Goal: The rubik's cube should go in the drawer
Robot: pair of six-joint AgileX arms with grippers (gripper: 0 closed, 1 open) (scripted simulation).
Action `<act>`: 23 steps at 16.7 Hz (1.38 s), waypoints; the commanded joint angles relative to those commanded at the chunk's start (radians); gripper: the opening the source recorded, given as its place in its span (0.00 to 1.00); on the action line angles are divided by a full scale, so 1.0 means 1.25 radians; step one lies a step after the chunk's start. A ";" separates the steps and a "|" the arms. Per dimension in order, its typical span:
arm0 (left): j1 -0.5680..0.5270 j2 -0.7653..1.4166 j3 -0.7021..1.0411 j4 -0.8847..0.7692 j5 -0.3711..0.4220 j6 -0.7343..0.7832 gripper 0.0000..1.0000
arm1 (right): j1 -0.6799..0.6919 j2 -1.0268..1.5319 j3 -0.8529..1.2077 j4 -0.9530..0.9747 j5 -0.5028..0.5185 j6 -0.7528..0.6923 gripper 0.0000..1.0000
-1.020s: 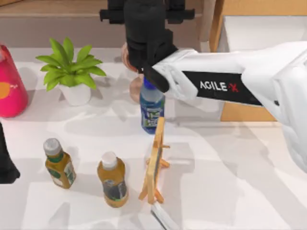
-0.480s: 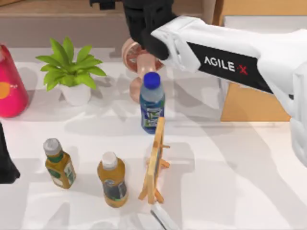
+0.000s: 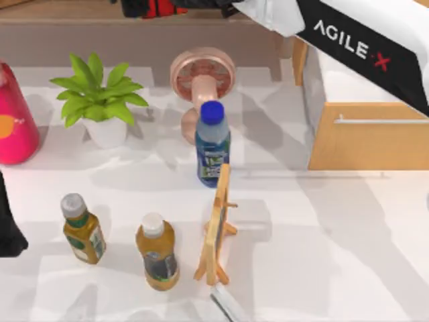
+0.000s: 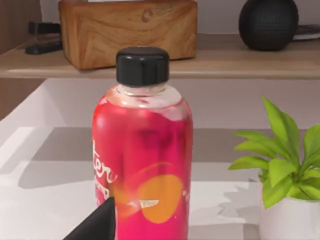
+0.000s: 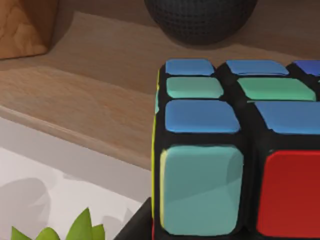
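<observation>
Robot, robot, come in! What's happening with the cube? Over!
Right gripper at the back shelf, rubik's cube close up at its wrist camera. Drawer open. Left arm parked.

Four bottles, one plant, perhaps one fan.

Scene was evenly and brightly lit, no glare or blown-out spots on the white bench. Shadows were soft and pale grey: the plant, the blue-capped bottle and the two amber bottles each threw several faint overlapping shadows, so light came from more than one source overhead, and a broad soft shadow ran across the bench's right half below the right arm. Top view was mildly soft with no visible edge distortion; in the right wrist view the rubik's cube sat very close yet crisp, wooden shelf behind equally sharp.
</observation>
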 joint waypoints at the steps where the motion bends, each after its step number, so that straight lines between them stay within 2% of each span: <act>1: 0.000 0.000 0.000 0.000 0.000 0.000 1.00 | -0.005 -0.010 0.025 -0.075 -0.035 0.011 0.00; 6: 0.000 0.000 0.000 0.000 0.000 0.000 1.00 | -0.070 -0.065 0.108 -0.413 -0.151 0.030 0.00; 11: 0.000 0.000 0.000 0.000 0.000 0.000 1.00 | -0.201 -0.093 0.120 -0.633 -0.170 0.000 0.00; 18: 0.000 0.000 0.000 0.000 0.000 0.000 1.00 | -0.394 -0.011 0.051 -0.725 -0.128 -0.065 0.00; 23: 0.000 0.000 0.000 0.000 0.000 0.000 1.00 | -0.431 0.084 -0.003 -0.722 -0.124 -0.089 0.00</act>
